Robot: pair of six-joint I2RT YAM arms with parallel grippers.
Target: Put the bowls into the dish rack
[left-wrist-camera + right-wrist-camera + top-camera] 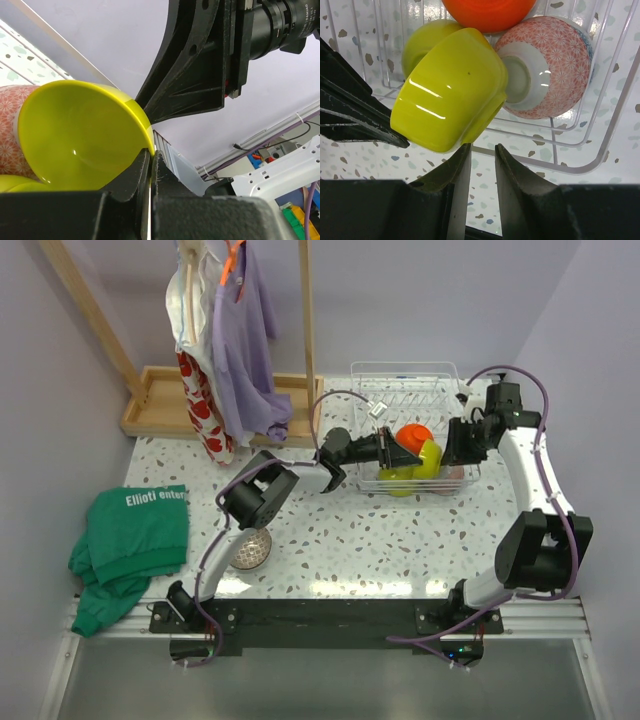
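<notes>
The left gripper (150, 162) is clamped on the rim of a lime green bowl (450, 95): the bowl wall passes between the two fingers, one pad inside the cavity and one on the outer wall. The bowl is tipped on its side over the near edge of the dish rack (410, 390), its opening facing the left arm. The right gripper (482, 155) sits just to the right of the bowl's outer wall. Its fingers are set to a narrow gap with nothing between them, and whether a fingertip touches the bowl cannot be told. Inside the rack, a second lime green bowl (422, 45) lies to the left of the held one. The orange-red bowl (487, 12) is beyond both, and the pink-patterned bowl (547, 65) lies foot-outward just beside the held bowl's base. The grey speckled bowl (252, 550) rests on the table (380, 540) beside the left arm, well apart from the rack. Legible writing: white letters on the green cloth (135, 530) read approximately "Elliott enter", cut off at a fold. Lettering on the lens ring in the left wrist view is too partial to read
</notes>
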